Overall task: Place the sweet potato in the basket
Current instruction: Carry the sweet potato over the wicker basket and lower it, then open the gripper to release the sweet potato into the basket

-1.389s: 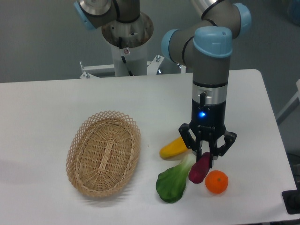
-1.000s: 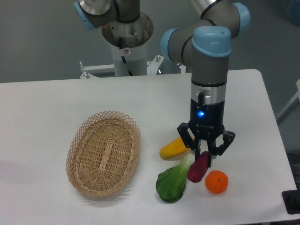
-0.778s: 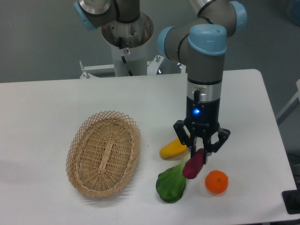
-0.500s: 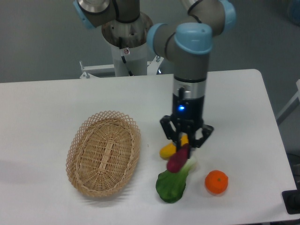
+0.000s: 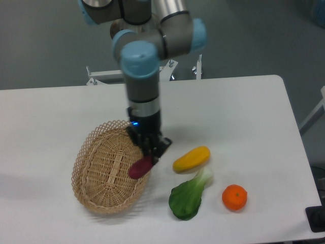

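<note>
Since half a second ago the arm has swung left across the table (image 5: 244, 107), carrying its load away from the other produce to the basket's right edge. The basket (image 5: 96, 195) lies flat and open, ready to receive. The gripper (image 5: 147, 152) hangs over that rim, fingers pinching the sweet potato (image 5: 140, 168) by its upper end so it dangles, tilted, above the woven floor. The yellow vegetable (image 5: 191, 158), leafy green (image 5: 189, 195) and orange (image 5: 234, 197) sit untouched.
</note>
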